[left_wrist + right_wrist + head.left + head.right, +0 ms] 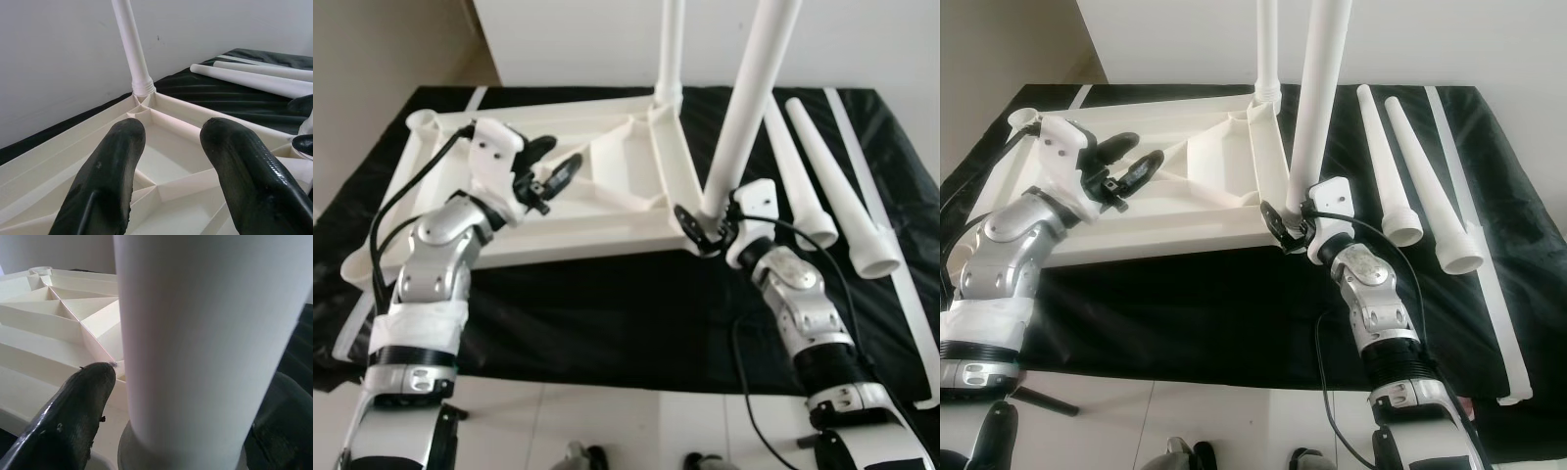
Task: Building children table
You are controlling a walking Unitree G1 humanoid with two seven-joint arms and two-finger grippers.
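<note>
The white plastic children's tabletop is lying upside down, ribs up, on the black-covered counter, with one white tapered plastic leg standing upright in its far corner socket. The right gripper is at the base of a second white leg at the near right corner, jaws open around it. The left gripper is hovering over the ribbed underside with jaws apart, while two loose white conical legs are lying on the counter to the right.

Silver jointed arms, white wrist housings, black cables, left claw black-fingered
</note>
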